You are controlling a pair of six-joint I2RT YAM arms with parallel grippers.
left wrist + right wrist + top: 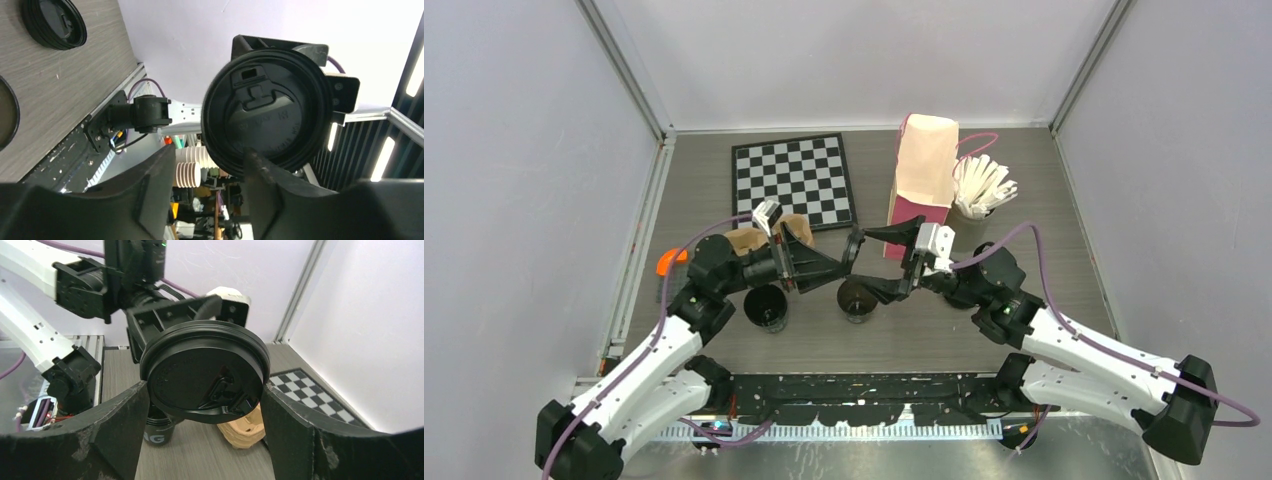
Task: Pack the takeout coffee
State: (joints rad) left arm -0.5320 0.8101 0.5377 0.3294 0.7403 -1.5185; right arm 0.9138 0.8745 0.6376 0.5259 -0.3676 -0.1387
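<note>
A flat black round lid (202, 372) is held in the air between the two grippers, and shows edge-on in the top view (855, 250). My right gripper (204, 390) is shut across its width, both fingers on its rim. My left gripper (210, 165) faces it with jaws apart, and the lid (265, 110) stands just beyond its right fingertip. An open black cup (766, 305) stands under the left arm and shows in the right wrist view (155, 432). A second black cup (857, 298) stands below the grippers with no lid on it (52, 22).
A brown pulp cup tray (749, 240) lies behind the left arm, also in the right wrist view (242, 432). An upright paper bag (924, 170) and a grey cup of white sticks (979, 190) stand at the back right. A chessboard (794, 180) lies at the back.
</note>
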